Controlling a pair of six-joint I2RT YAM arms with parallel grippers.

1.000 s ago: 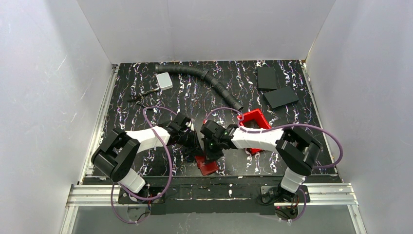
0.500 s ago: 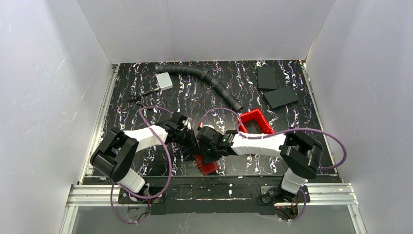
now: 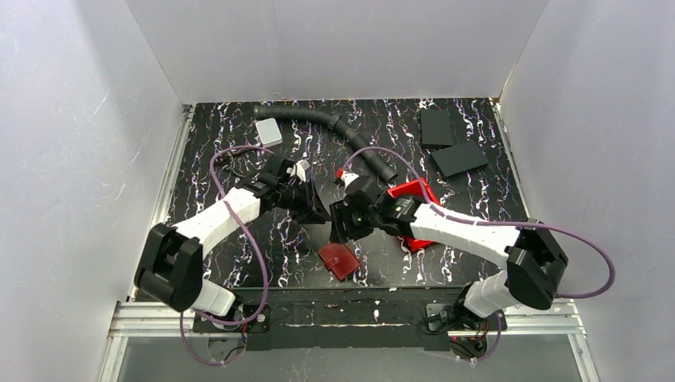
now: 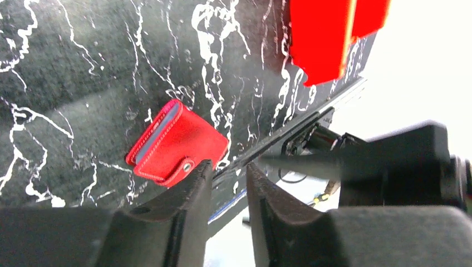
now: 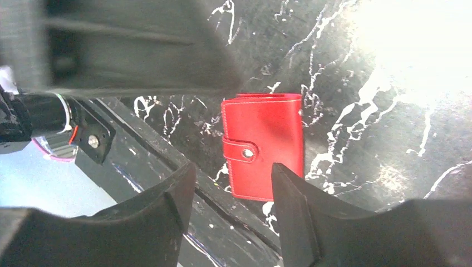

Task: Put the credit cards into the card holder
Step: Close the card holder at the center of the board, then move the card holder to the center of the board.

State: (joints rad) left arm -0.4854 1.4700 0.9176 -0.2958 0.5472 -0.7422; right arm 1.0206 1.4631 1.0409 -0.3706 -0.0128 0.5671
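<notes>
The card holder, a small red wallet, lies folded and snapped shut near the table's front edge, and nothing touches it. In the left wrist view a pale blue-grey credit card edge shows in the open side of the card holder. My left gripper hovers up and to the left of it. Its jaws stand a narrow gap apart and are empty. My right gripper hangs just above the holder, open wide with nothing between its fingers.
A red open-top bin sits under the right forearm. A black corrugated hose crosses the back. Two black slabs lie at the back right. A pale grey-white rectangle and a small dark tool lie at the back left.
Both grippers have opened and pulled up and back from the card holder, which now lies free and shut on the table.
</notes>
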